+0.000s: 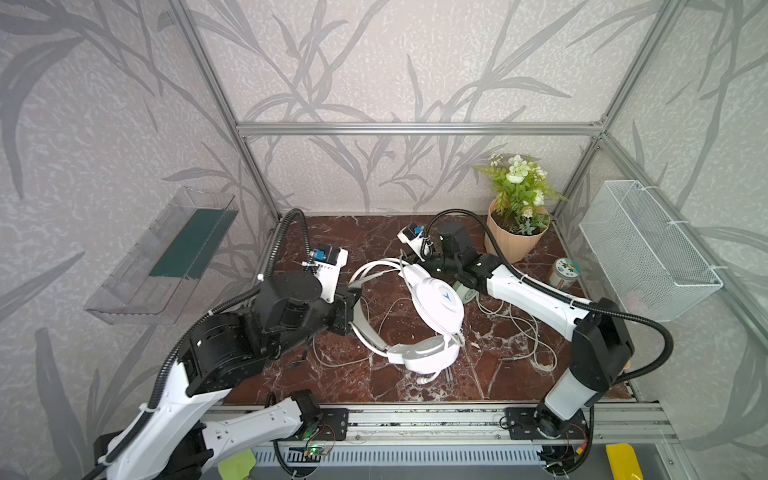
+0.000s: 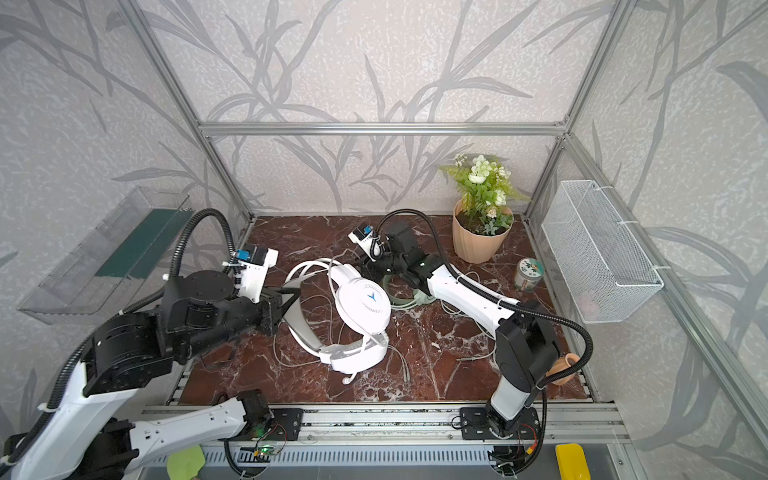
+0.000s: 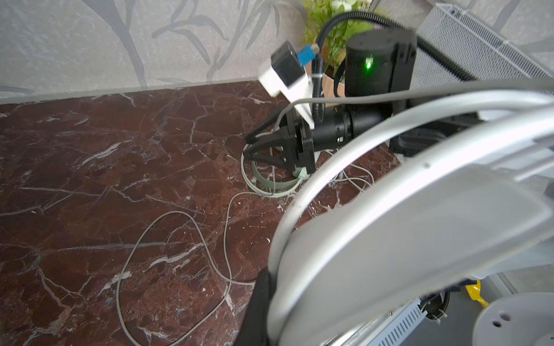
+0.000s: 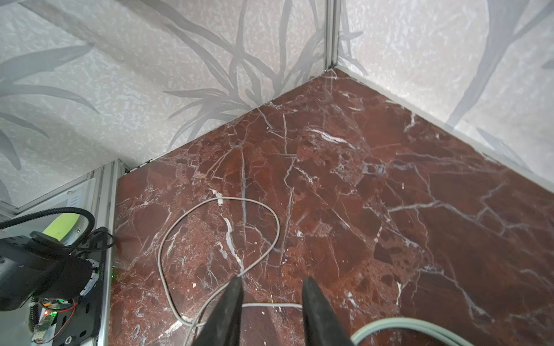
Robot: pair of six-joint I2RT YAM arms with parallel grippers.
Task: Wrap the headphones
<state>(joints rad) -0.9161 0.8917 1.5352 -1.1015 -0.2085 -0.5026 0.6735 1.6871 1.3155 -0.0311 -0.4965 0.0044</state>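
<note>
The white headphones [image 1: 436, 305] lie mid-table [image 1: 332, 237]. The left gripper [image 1: 353, 300], at their 9 o'clock, is clamped tight on the headband. The green headphones [image 1: 468, 296] sit just beside them at 2 o'clock, partly under the right arm. The right gripper [image 4: 272, 283] has its 2 jaws partly apart, holding nothing, and a thin cable [image 4: 269, 305] crosses the gap.

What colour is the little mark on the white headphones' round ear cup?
The mark on the white headphones is blue, clearest in a top view.
</note>
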